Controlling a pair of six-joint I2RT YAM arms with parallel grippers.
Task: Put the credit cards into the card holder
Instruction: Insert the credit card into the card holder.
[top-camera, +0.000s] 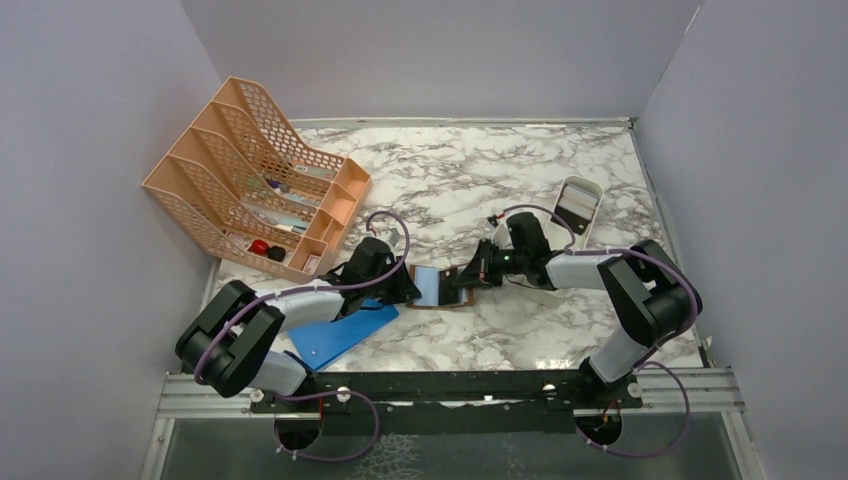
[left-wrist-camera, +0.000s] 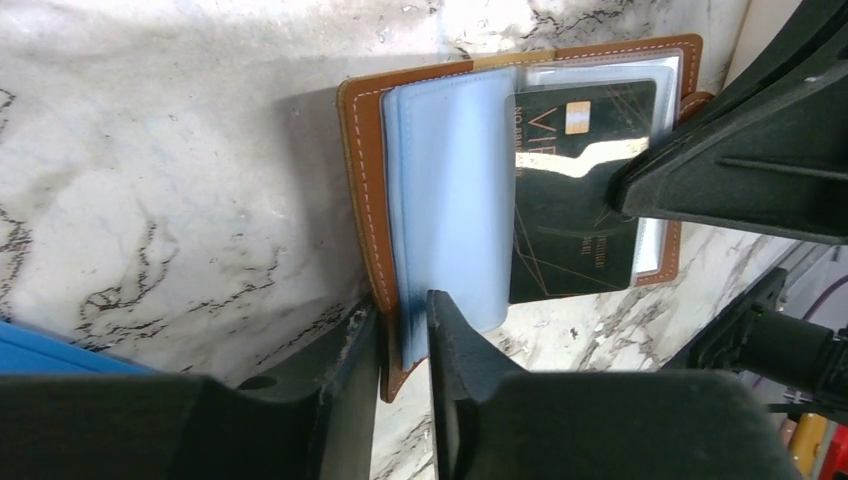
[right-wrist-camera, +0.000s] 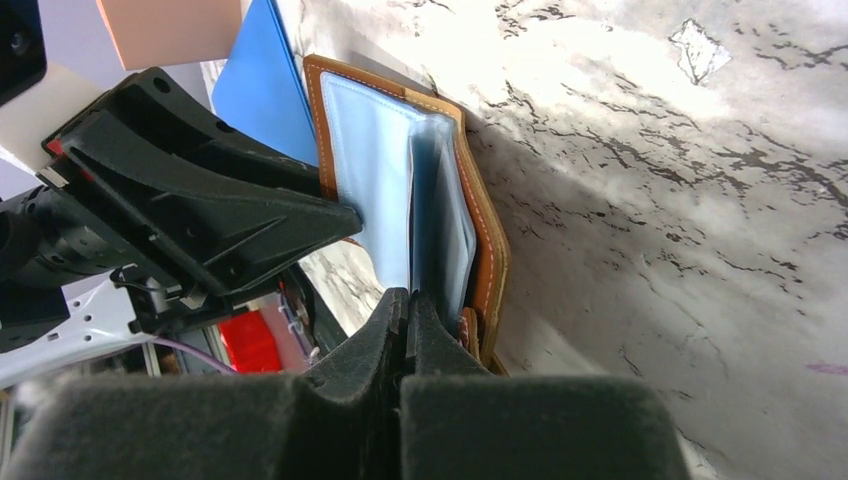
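Black card (left-wrist-camera: 575, 190) in left-wrist and top external views

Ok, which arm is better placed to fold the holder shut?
Left, probably: the left gripper straddles the edge of the open holder and could swing that leaf over. The right gripper is shut, its tip at the dark card.

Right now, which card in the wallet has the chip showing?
The black rectangular card with a chip and VIP lettering, in the open brown leather wallet; the light blue sleeve beside it looks blank.
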